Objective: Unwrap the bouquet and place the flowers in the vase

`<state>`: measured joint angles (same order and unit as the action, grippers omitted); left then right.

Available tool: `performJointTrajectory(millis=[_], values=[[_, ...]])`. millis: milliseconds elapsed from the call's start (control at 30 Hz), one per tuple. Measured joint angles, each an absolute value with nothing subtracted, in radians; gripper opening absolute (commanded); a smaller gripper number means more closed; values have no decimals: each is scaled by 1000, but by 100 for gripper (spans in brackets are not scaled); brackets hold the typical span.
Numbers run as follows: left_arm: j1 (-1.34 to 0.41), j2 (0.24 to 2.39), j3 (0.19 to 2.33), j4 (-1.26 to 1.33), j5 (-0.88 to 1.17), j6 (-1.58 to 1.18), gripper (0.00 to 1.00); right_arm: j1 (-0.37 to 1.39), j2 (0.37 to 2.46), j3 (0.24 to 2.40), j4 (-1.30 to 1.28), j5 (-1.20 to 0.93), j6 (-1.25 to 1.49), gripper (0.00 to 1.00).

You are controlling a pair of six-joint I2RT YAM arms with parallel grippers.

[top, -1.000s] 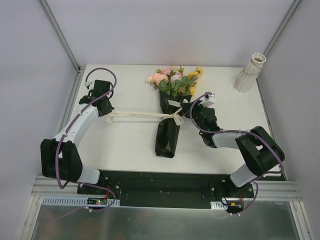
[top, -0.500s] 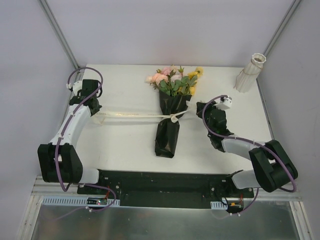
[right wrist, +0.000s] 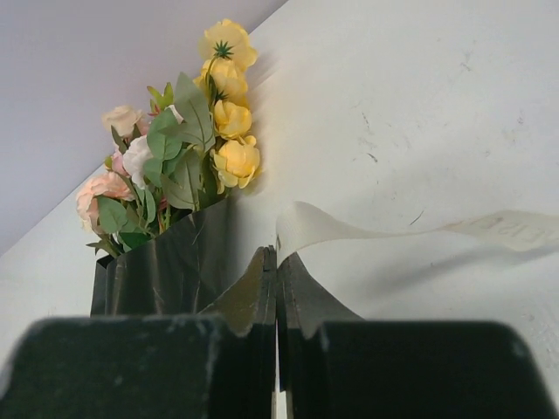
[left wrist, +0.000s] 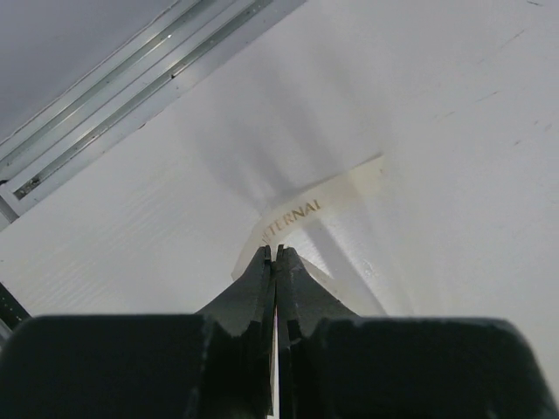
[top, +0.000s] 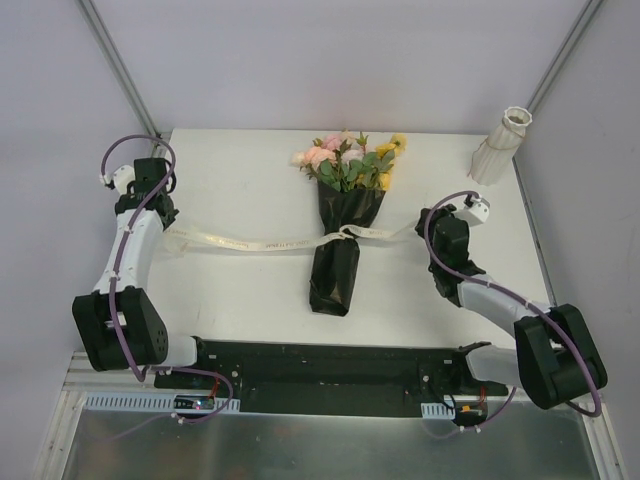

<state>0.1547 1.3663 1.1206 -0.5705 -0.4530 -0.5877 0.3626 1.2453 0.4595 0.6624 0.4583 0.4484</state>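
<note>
The bouquet [top: 340, 215] lies in the middle of the table, its pink, peach and yellow flowers [top: 347, 160] pointing to the far side and its black wrap [top: 335, 275] toward me. A cream ribbon [top: 260, 243] crosses the wrap and stretches out to both sides. My left gripper [top: 165, 232] is shut on the ribbon's left end [left wrist: 323, 196], far to the left. My right gripper [top: 428, 228] is shut on the right end [right wrist: 349, 229], just right of the wrap [right wrist: 175, 266] and flowers [right wrist: 218, 113]. The white ribbed vase [top: 500, 145] stands at the far right corner.
Metal frame posts [top: 120, 70] rise at the far corners, and grey walls close in on both sides. A rail [left wrist: 131, 96] runs along the table's left edge next to my left gripper. A black base plate [top: 320, 365] lies along the near edge.
Both arms have swung outward, the left one to the left and the right one to the right, drawing the ribbon ends apart. The ribbon now lies long across the table, and the bouquet has barely shifted.
</note>
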Motion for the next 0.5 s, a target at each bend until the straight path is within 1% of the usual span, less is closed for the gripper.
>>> performJointTrajectory(millis=[267,300,333,400,433,467,500], values=[[157,1332,1125,-571,-337,-583,0,353,1230,472,570,418,451,0],[157,1326,1125,-572,-318,-580,4,353,1231,479,552,414,454,0],[157,1319,1122,-571,-295,-577,12,353,1233,490,522,414,459,6],[157,1301,1113,-572,-242,-561,32,353,1240,524,452,416,469,25],[157,1292,1110,-575,-215,-551,42,353,1241,545,408,418,477,31],[156,1285,1106,-576,-188,-539,48,353,1242,568,359,421,486,36],[156,1276,1105,-578,-158,-527,53,353,1242,592,307,422,495,39]])
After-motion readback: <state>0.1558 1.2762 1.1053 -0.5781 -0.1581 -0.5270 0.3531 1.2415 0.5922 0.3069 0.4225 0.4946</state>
